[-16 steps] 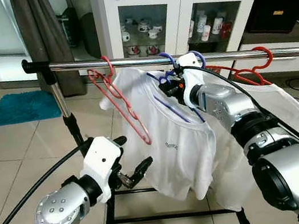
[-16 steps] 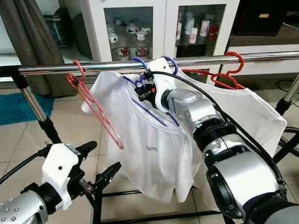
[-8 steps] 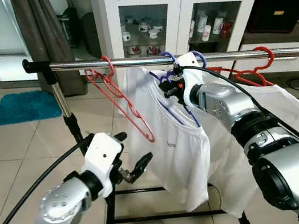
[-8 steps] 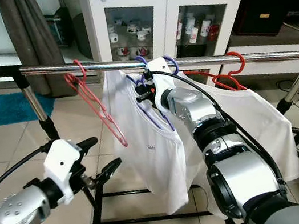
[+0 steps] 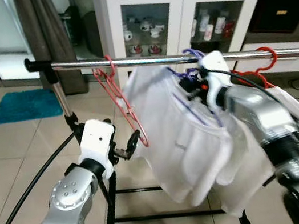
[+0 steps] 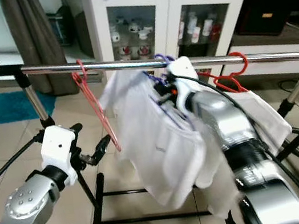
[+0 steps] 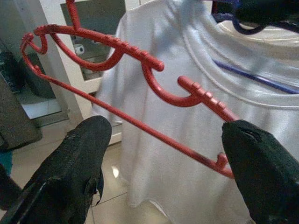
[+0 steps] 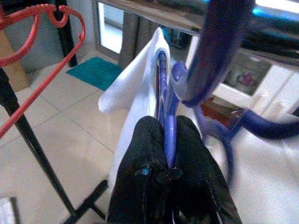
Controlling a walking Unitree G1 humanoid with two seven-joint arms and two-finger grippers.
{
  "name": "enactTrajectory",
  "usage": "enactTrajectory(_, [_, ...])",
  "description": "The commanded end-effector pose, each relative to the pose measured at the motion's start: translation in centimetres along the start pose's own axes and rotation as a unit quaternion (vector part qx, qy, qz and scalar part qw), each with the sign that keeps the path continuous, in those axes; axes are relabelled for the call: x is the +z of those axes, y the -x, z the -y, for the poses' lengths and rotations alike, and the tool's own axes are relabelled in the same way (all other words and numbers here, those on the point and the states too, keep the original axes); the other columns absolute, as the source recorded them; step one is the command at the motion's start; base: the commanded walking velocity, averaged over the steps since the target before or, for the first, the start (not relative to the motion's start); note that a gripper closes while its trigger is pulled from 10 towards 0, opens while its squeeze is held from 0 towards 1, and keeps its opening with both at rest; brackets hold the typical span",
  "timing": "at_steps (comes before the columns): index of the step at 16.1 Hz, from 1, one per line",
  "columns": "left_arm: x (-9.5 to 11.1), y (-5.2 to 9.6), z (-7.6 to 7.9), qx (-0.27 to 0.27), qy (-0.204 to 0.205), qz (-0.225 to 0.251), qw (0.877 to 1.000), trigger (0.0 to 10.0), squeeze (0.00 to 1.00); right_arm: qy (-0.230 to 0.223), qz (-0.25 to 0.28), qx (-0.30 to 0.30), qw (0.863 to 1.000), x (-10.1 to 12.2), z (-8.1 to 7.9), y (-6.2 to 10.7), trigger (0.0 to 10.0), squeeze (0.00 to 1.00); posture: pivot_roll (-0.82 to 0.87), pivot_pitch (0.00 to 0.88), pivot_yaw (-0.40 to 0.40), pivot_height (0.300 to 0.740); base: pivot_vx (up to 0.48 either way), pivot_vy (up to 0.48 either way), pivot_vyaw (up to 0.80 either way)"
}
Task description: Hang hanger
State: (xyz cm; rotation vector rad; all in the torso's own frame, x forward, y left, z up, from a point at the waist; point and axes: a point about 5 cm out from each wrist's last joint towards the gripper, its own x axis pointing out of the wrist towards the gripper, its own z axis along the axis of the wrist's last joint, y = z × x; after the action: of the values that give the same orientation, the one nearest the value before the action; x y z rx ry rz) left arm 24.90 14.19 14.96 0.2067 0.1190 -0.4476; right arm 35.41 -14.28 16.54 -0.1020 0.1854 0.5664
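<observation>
A chrome rail (image 5: pixel 72 66) carries an empty red hanger (image 5: pixel 116 94), and a blue hanger (image 5: pixel 190 55) with a white T-shirt (image 5: pixel 177 136) on it. My right gripper (image 8: pixel 167 136) is just under the rail, shut on the blue hanger's (image 8: pixel 163 93) neck. The shirt is blurred in the head views and swings out below. My left gripper (image 5: pixel 130 146) is open at the red hanger's lower end. In the left wrist view the red hanger's (image 7: pixel 140 70) bars run across beyond its two fingertips, their near end behind the right finger.
Another red hanger (image 5: pixel 258 72) with a white shirt hangs further right on the rail. The black stand (image 5: pixel 65 112) and its base bars are under the rail. A white glass-door cabinet (image 5: pixel 176 2) stands behind, with a curtain (image 5: pixel 42 26) and a teal mat (image 5: pixel 24 106) at the left.
My right arm has shifted right along the rail with the blue hanger, and the shirt has swung. My left gripper has moved to the red hanger's lower end.
</observation>
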Motion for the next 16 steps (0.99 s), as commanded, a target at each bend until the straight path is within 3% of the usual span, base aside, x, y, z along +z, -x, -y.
enactTrajectory(1, [0.1, -0.3, 0.2, 0.014, 0.001, 0.006, 1.0, 10.0, 0.0, 0.038, 0.018, 0.006, 0.999, 0.7, -0.3, 1.7, 7.6, 0.0, 0.13, 0.0, -0.085, 0.74, 0.0, 0.0, 0.0])
enactTrajectory(2, [0.1, -0.4, 0.2, 0.018, 0.003, 0.007, 1.0, 10.0, 0.0, 0.045, 0.021, 0.007, 0.999, 0.5, -0.6, 2.3, 10.0, 0.0, 0.13, 0.0, -0.084, 0.74, -0.24, 0.0, 0.0])
enactTrajectory(6, [0.1, -0.9, 0.5, 0.023, 0.006, 0.008, 1.0, 10.0, 0.0, 0.055, 0.027, -0.018, 0.998, -0.8, -1.5, 5.7, 10.0, 0.0, 0.11, 0.0, -0.073, 0.74, -0.308, 0.0, 0.0])
enactTrajectory(12, [-0.3, -0.8, 0.2, 0.035, 0.007, 0.004, 0.999, 10.0, 0.0, 0.048, -0.006, -0.033, 0.998, -2.6, -2.4, 7.8, 10.0, 0.0, 0.1, 0.0, -0.076, 0.74, -0.138, 0.0, 0.0])
enactTrajectory(13, [-0.6, -0.7, -0.1, 0.052, 0.002, 0.002, 0.999, 10.0, 0.0, 0.027, -0.031, -0.052, 0.998, -4.2, -2.4, 8.4, 10.0, 0.0, 0.1, 0.0, -0.087, 0.74, 0.0, 0.0, 0.0])
enactTrajectory(16, [-0.8, -0.5, -0.3, 0.068, 0.006, -0.004, 0.998, 10.0, 0.0, -0.002, -0.061, -0.09, 0.994, -6.2, -2.4, 9.1, 10.0, 0.0, 0.1, 0.0, -0.097, 0.74, 0.0, -0.143, 0.0])
